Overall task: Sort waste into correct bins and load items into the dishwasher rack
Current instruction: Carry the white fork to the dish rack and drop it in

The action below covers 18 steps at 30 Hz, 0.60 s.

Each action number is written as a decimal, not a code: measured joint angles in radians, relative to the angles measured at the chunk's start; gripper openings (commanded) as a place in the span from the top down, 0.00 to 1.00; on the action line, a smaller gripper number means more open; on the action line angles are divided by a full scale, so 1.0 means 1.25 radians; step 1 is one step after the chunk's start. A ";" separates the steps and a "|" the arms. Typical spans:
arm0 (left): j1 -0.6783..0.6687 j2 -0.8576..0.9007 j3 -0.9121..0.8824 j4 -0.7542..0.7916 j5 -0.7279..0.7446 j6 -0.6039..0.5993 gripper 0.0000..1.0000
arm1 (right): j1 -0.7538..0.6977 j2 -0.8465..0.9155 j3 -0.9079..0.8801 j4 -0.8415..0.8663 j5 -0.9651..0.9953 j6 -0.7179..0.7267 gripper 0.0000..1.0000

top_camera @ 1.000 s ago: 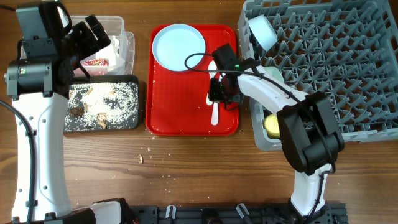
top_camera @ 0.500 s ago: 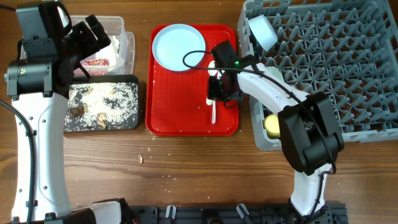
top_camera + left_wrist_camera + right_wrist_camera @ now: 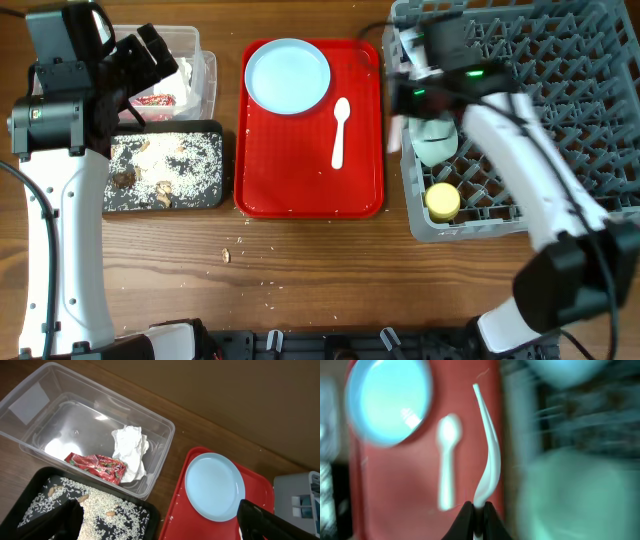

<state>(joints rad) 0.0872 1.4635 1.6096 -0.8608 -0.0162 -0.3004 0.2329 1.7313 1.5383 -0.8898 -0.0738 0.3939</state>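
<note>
Directly beneath the left gripper, fingers spread wide and holding nothing: found a clear plastic rectangular tub containing a crumpled white paper napkin and a small red-and-white wrapper. Just beside that tub, on the gripper's near side, noted a shallow black rectangular tray carrying loose white grains and brown bits.

To the right of that gripper, well apart from it, recorded a flat red serving tray bearing a round pale blue plate and a white plastic spoon, lying apart from each other, neither touched.

Further right, logged the right gripper, fingertips pinched together near the middle of a white plastic fork. Seen edge-on and blurred; tines not resolved. Juts forward from the fingertips, lifted clear of the red tray. Positioned at the left edge of the large square grey plastic dishwasher rack. Inside the rack, beneath and near that gripper: a pale blue bowl and a small yellow cup.

Judged very light, thin, slightly springy and smooth, so liable to swivel in a narrow pinch. Mid-length hold considered adequate; advised to keep the pinch firm and to lower the free end between pegs without snagging.
</note>
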 measured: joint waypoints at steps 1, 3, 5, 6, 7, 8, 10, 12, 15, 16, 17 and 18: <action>0.000 0.000 0.000 0.000 0.000 0.000 0.00 | -0.031 -0.009 0.000 -0.009 0.021 -0.003 0.96; 0.000 0.000 0.000 0.000 0.000 0.000 0.00 | -0.093 -0.013 0.000 -0.019 0.055 -0.023 0.96; 0.000 0.000 0.000 0.000 0.000 0.000 0.00 | -0.143 -0.012 0.000 -0.020 0.074 -0.054 0.96; 0.000 0.000 0.000 0.000 0.000 0.000 0.00 | -0.158 -0.013 0.000 -0.017 0.079 -0.068 0.96; 0.000 0.000 0.000 0.000 0.000 0.000 0.00 | -0.177 -0.013 0.000 -0.011 0.086 -0.089 0.96; 0.000 0.000 0.000 0.000 0.000 0.000 0.00 | -0.194 -0.013 0.000 -0.006 0.091 -0.115 0.96; 0.000 0.000 0.000 0.000 0.000 0.000 0.00 | -0.218 -0.013 0.000 0.003 0.099 -0.159 0.96; 0.000 0.000 0.000 0.000 0.000 0.000 0.00 | -0.232 -0.013 0.000 0.009 0.104 -0.195 0.95; 0.000 0.000 0.000 0.000 0.000 0.000 0.00 | -0.242 -0.013 0.000 0.009 0.122 -0.241 0.94; 0.000 0.000 0.000 0.000 0.000 0.000 0.00 | -0.241 -0.013 0.000 0.006 0.134 -0.251 0.92; 0.000 0.000 0.000 0.000 0.000 0.000 0.00 | -0.241 -0.013 0.000 0.003 0.145 -0.251 0.92; 0.000 0.000 0.000 0.000 0.000 0.000 0.00 | -0.241 -0.013 0.000 -0.004 0.161 -0.245 0.92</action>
<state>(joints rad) 0.0872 1.4635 1.6096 -0.8604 -0.0162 -0.3004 -0.0689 1.7157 1.5383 -0.8944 0.1276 0.0872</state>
